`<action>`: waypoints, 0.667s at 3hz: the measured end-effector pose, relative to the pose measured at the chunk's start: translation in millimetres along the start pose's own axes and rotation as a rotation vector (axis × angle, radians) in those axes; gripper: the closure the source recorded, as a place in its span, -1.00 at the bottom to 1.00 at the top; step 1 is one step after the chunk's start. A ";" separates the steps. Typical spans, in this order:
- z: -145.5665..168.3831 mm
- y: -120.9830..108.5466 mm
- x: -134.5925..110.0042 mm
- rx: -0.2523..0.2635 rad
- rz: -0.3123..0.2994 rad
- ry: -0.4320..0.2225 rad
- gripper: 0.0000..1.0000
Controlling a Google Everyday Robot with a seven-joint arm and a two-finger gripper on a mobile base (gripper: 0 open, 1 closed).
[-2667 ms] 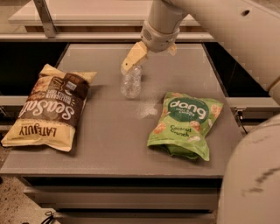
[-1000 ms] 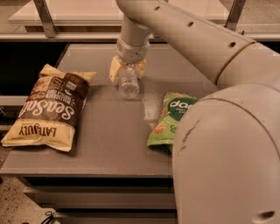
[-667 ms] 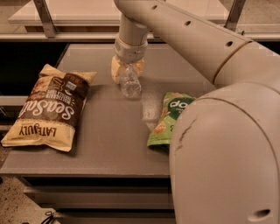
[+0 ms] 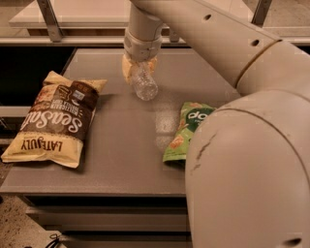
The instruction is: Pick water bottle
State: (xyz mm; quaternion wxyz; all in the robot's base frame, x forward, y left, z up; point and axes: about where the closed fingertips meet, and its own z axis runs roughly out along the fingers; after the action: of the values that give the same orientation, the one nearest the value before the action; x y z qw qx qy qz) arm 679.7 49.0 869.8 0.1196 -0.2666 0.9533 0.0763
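Grey and matte, the table [image 4: 121, 160] fills most of the camera view, with a pale ledge [image 4: 77, 14] and metal struts behind it and dark gaps on either side.

The water bottle [image 4: 144, 83] sits at the back middle of the table, under the wrist of the robot arm [image 4: 208, 34]. It is small, clear and crinkled, with a ribbed body that catches dull highlights. It is tilted, with its rounded base swung toward the camera and down and its neck end up inside the gripper [image 4: 139, 67]. The tan fingers [image 4: 127, 70] are closed narrowly on its upper part, one on each side. The cap and any label band are hidden by the pads and the white wrist. Whether the base touches the table cannot be told.

A brown and cream snack bag [image 4: 55, 118] lies flat on the left. It reads "Sea Salt" in large white script, with "LATE JULY" upside down along its near cream edge. The smaller print is too fine to read.

A green snack bag [image 4: 186, 131] lies to the right of the middle. Its white letters begin "do", and the rest is covered by the large pale shell [image 4: 247, 169] of the robot, which blocks the right foreground. Below the table edge, a grey front panel [image 4: 97, 213] is cut off by the frame.
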 end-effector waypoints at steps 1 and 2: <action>-21.8 3.5 -8.2 0.021 -0.033 -0.027 1.00; -37.3 5.6 -15.5 0.036 -0.068 -0.040 1.00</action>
State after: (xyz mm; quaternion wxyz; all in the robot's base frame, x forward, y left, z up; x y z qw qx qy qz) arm 682.6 53.5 910.2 0.1458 -0.2951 0.9423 0.0606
